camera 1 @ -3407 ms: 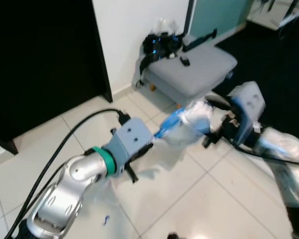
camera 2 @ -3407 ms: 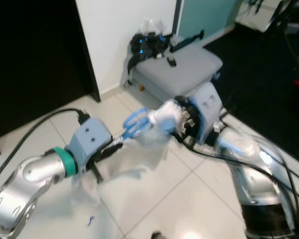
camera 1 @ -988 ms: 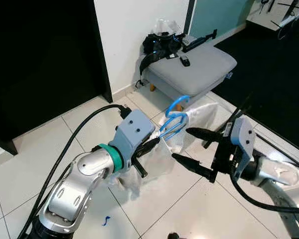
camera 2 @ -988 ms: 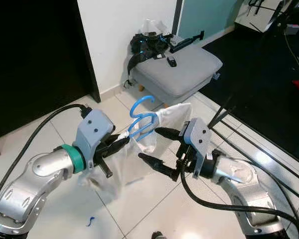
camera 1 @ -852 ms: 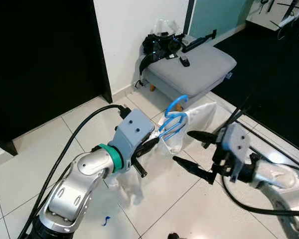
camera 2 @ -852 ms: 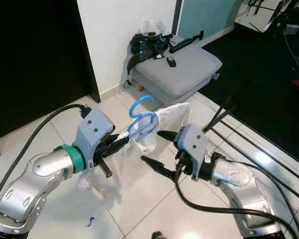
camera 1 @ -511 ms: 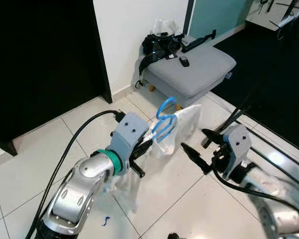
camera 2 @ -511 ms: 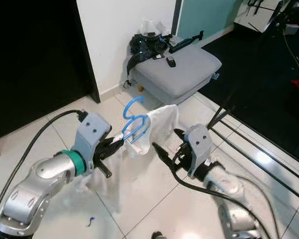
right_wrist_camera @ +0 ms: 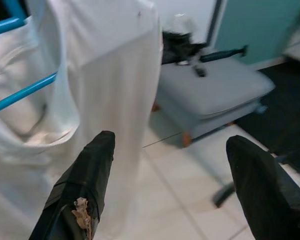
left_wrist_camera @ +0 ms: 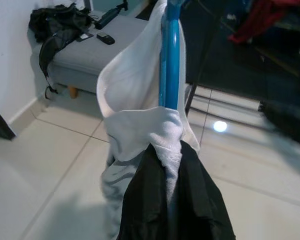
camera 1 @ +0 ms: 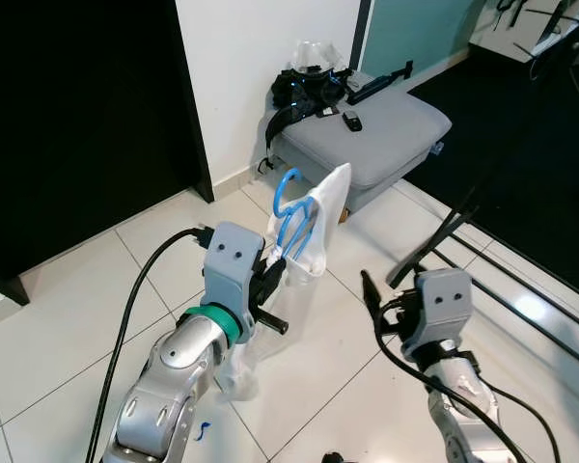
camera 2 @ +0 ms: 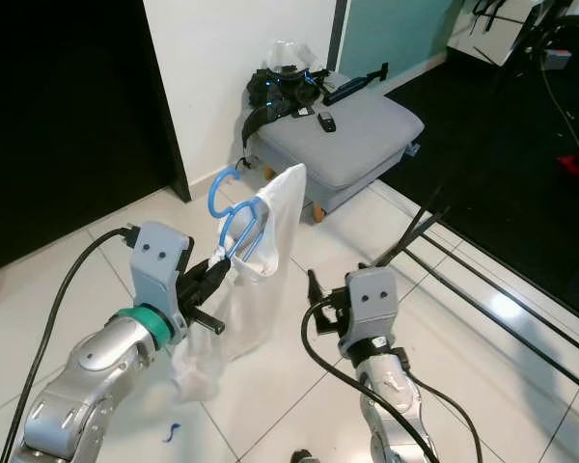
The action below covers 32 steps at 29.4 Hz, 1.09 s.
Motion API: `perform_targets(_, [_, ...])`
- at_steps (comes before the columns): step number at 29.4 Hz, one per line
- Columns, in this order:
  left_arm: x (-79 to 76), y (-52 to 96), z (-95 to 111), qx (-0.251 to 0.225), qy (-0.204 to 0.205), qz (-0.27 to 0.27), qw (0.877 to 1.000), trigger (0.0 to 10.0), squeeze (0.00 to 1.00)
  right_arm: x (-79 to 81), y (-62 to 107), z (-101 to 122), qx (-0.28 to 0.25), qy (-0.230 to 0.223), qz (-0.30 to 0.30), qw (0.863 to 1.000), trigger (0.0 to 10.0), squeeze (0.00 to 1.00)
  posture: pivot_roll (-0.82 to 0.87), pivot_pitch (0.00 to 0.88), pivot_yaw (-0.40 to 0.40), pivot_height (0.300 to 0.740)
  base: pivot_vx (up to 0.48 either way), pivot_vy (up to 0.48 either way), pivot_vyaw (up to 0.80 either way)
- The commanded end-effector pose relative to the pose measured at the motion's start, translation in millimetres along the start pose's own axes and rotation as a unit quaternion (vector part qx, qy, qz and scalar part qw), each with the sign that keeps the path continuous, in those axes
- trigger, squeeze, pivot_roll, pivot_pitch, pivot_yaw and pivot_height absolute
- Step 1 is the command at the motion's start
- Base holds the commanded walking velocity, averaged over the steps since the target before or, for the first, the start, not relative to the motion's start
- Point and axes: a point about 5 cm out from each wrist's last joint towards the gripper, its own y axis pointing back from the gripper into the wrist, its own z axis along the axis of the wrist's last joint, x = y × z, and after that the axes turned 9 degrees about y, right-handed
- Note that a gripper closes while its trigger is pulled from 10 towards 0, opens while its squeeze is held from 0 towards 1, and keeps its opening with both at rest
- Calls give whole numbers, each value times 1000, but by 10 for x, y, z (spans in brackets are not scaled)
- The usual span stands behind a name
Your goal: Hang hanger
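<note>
Left gripper [left_wrist_camera: 172,200] is clamped on the blue hanger [camera 1: 291,217] through bunched white cloth [camera 2: 270,231]; hanger is held upright, hook at top, cloth draped below the gripper toward the floor [camera 1: 77,289]. Right gripper [right_wrist_camera: 170,185] is held with fingers spread wide, gripping nothing, just beside the cloth, apart from it. Beyond both: grey stool [camera 1: 386,125] with black straps [camera 1: 304,92], against the white wall [camera 1: 251,58].

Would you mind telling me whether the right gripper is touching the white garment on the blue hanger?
Apart. In the right eye view, floor tiles show between the right gripper and the white garment hanging from the blue hanger.
</note>
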Motion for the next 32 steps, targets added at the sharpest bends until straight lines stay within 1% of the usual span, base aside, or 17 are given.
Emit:
perform_targets(1, [-43,-19,-30,8,-17,-12,1000,10000,0,-58,-10,25,-7,14,-23,1000,10000,0,-173,115,65,740,0,0,0])
perform_targets(4, [-46,-38,-77,40,-51,-17,998,10000,0,-72,-39,46,-10,22,-29,999,10000,0,-187,112,80,740,0,0,0])
perform_targets(6, [-19,-41,-79,46,-54,-13,997,10000,0,-82,-43,34,-5,43,-39,998,10000,0,-190,112,83,740,0,0,0])
perform_targets(8, [-19,-41,-79,46,-54,-13,997,10000,0,-82,-43,34,-5,43,-39,998,10000,0,-190,112,83,740,0,0,0])
perform_targets(10, [48,-37,-58,34,-40,-3,999,10000,0,-85,-35,26,-4,44,-48,998,10000,0,-199,110,96,740,0,0,0])
perform_targets(11, [48,-37,-58,34,-40,-3,999,10000,0,-85,-35,26,-4,44,-48,998,10000,0,-199,110,96,740,0,0,0])
perform_targets(13, [121,-40,-25,20,-6,4,1000,10000,0,-94,-32,16,6,38,-53,998,10000,0,-204,114,99,740,0,0,0])
perform_targets(15, [134,-43,-15,15,1,2,1000,10000,0,-96,-32,11,10,37,-54,998,10000,0,-204,114,99,740,0,0,0])
perform_targets(16, [120,-48,-1,10,-4,-9,1000,10000,0,-95,-36,-6,19,33,-55,998,10000,0,-204,115,98,740,0,0,-800])
perform_targets(18, [109,-65,15,1,-9,-11,1000,10000,0,-96,-44,-9,21,29,-55,998,10000,0,-202,114,99,740,0,0,-800])
perform_targets(21, [116,-102,43,-11,-5,3,1000,10000,0,-93,-65,0,21,26,-53,998,10000,0,-202,113,99,740,0,0,-800])
perform_targets(26, [134,-118,68,-14,41,14,999,10000,0,-63,-126,46,15,21,-46,999,10000,0,-189,111,97,740,0,0,-800])
perform_targets(27, [134,-118,68,-14,41,14,999,10000,0,-63,-126,46,15,21,-46,999,10000,0,-189,111,97,740,0,0,-800])
perform_targets(28, [143,-138,77,-8,70,22,997,10000,0,-36,-162,78,11,19,-36,999,10000,0,-184,110,96,740,0,0,-800])
perform_targets(29, [143,-138,77,-8,70,22,997,10000,0,-36,-162,78,11,19,-36,999,10000,0,-184,110,96,740,0,0,-800])
perform_targets(30, [151,-160,76,-1,90,29,996,10000,0,-19,-191,107,7,19,-29,999,10000,0,-182,108,96,740,0,0,-800])
perform_targets(32, [159,-165,74,3,91,31,995,10000,0,-16,-204,122,4,18,-28,999,10000,0,-181,108,96,740,0,0,-800])
